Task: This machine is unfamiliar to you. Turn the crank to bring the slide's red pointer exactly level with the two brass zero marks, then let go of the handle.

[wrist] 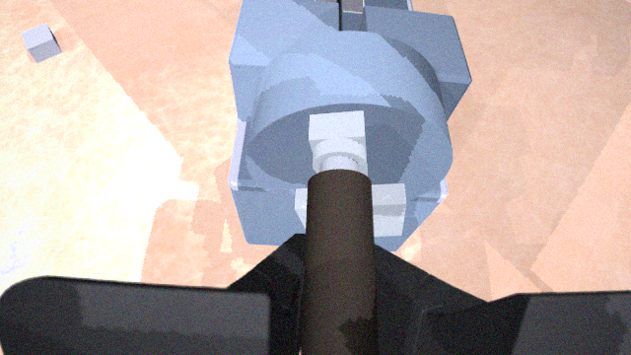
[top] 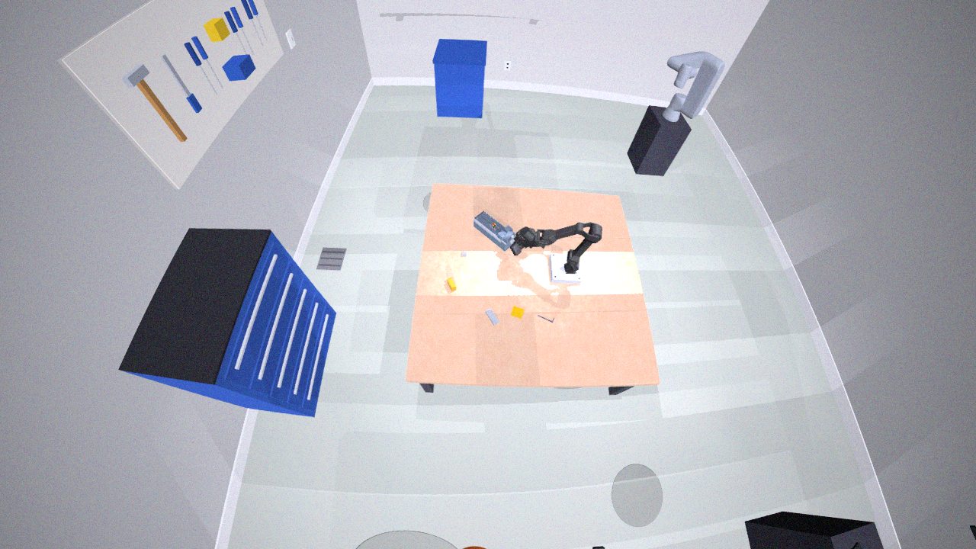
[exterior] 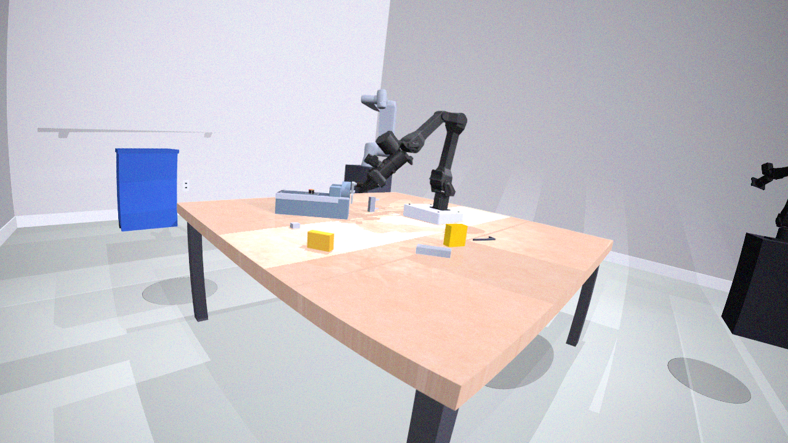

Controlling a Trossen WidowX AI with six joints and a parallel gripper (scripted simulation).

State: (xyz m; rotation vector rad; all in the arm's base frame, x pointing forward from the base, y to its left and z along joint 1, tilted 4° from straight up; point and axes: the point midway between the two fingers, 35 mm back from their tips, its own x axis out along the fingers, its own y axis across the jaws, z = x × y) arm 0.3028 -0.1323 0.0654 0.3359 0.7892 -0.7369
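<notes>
The grey-blue slide machine (top: 488, 223) (exterior: 311, 205) (wrist: 345, 59) stands at the back of the wooden table (top: 532, 348) (exterior: 418, 308). A small red pointer (exterior: 311, 191) sits on top of its slide; the brass zero marks are too small to make out. In the wrist view the round crank housing (wrist: 291, 113) faces me, with the white crank arm (wrist: 336, 129) pointing up from the hub. My gripper (top: 513, 239) (exterior: 361, 184) (wrist: 326, 248) is shut on the brown crank handle (wrist: 337, 232) at the machine's near end.
Two yellow blocks (exterior: 320, 240) (exterior: 455, 234), a flat grey bar (exterior: 433, 251), a small grey cube (exterior: 294, 224) (wrist: 41, 41), an upright grey block (exterior: 372, 203) and a black hex key (exterior: 483, 239) lie on the table. The arm's white base plate (exterior: 424, 213) stands right of the machine.
</notes>
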